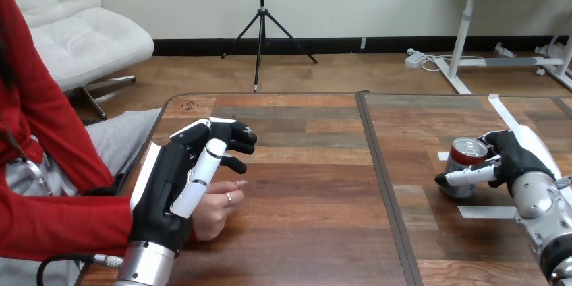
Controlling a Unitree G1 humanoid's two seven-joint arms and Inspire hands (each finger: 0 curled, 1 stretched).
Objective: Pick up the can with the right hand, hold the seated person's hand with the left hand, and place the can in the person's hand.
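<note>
A red and silver can stands upright on the wooden table at the right. My right hand is curled round it, the thumb across its near side and the fingers behind it. At the left, my left hand is held up in the air, palm facing right, near the person's hand, which rests on the table near its left edge. Its fingers reach loosely forward past that hand and its thumb is in the air, clear of it. I see nothing curled round the person's hand.
White tape strips lie on the table near the can. A dark seam runs front to back down the table's middle. The person's red sleeve comes in from the left.
</note>
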